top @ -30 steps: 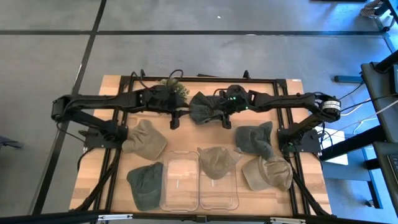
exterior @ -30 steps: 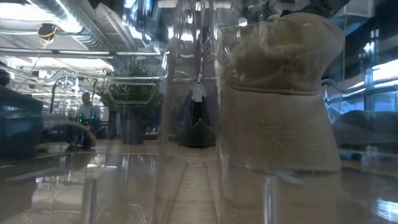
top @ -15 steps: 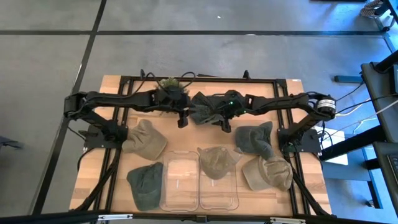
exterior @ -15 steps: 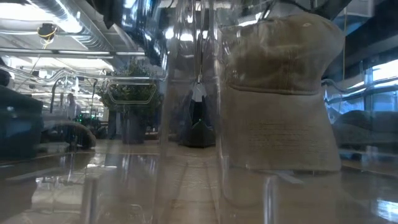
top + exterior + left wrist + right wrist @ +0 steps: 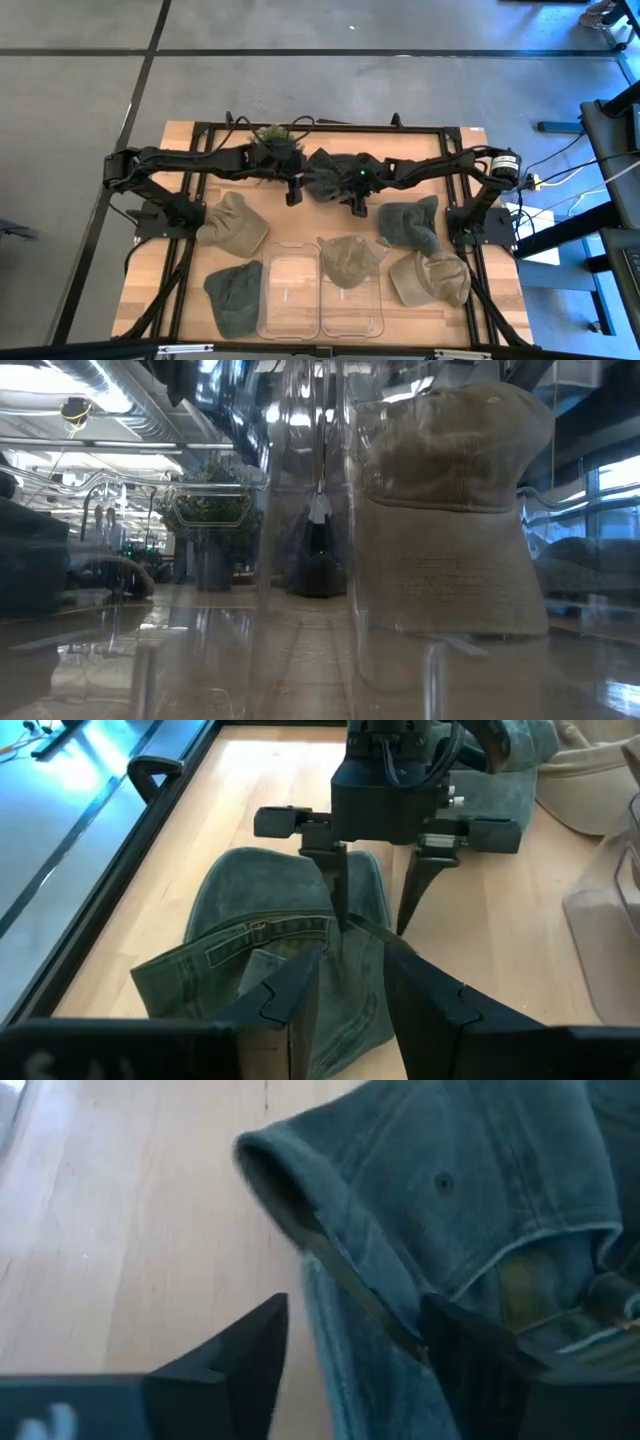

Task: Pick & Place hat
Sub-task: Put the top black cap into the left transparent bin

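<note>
A dark green hat (image 5: 335, 175) lies at the middle of the table's far half, its lower part on the wood. My left gripper (image 5: 350, 970) comes at it from the table's left and is part open above its cloth. My right gripper (image 5: 350, 1350) reaches in from the right, slanting down. It is open, with one finger on either side of the hat's raised edge (image 5: 330, 1270); whether a finger touches the edge, I cannot tell. The left wrist view shows the right gripper (image 5: 375, 905) head-on, just beyond the hat (image 5: 270, 950). My left gripper holds nothing between its two fingers. The fingers slant down from the table's left. The cloth lies below them. The hat sags onto the table.
Two clear bins (image 5: 290, 290) stand side by side near the front edge, the right one holding a tan hat (image 5: 348, 258). More hats lie around: olive (image 5: 235, 225), dark green (image 5: 235, 295), dark (image 5: 410, 222), tan (image 5: 430, 278). A bushy green thing (image 5: 275, 135) sits behind the left arm.
My left gripper has moved a little toward the table's right and down, then kept still. My right gripper has sunk toward the green hat, its arm stretching lower over the table. The hat stays in the same place.
</note>
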Controlling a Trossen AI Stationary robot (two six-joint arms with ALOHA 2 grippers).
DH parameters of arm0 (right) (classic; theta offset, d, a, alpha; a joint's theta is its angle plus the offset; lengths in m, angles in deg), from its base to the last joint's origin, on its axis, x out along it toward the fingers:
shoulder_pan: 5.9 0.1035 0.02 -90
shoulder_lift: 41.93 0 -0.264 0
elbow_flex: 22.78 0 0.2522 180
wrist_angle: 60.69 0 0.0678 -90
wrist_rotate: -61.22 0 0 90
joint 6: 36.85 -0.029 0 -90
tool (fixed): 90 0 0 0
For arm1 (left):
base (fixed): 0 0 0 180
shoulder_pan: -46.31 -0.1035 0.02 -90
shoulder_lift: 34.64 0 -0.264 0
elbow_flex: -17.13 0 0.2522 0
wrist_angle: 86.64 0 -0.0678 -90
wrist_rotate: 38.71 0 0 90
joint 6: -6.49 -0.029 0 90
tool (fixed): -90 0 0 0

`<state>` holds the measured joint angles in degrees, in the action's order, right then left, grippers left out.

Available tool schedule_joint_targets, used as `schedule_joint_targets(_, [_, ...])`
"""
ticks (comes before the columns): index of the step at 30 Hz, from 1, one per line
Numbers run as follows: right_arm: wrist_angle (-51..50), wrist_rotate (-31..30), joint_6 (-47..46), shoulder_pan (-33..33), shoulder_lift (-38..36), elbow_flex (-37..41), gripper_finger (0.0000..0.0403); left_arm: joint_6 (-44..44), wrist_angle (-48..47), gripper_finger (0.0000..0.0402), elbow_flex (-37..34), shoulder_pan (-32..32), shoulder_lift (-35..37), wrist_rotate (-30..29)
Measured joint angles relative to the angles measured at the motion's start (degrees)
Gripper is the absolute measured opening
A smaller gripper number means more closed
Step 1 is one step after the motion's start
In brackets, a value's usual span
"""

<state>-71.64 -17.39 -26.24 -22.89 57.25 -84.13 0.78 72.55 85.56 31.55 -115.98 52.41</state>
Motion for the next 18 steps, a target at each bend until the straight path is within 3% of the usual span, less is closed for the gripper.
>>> schedule_joint_targets(8, [1.2, -2.3, -1.4, 0.0, -0.2, -0.1, 0.0028, 0.0, 0.0, 0.011, 0.0, 0.0, 0.0, -0.1])
schedule_joint_targets(12, [-1.2, -3.9, -2.9, -0.2, -2.2, -1.3, 0.002, 0.0, 0.0, 0.0108, 0.0, 0.0, 0.0, -0.1])
schedule_joint_targets(18, [-15.1, -4.0, -1.1, -2.1, -10.8, -8.5, 0.0015, -1.5, 2.1, 0.0115, 0.0, 0.0, 0.9, -0.1])
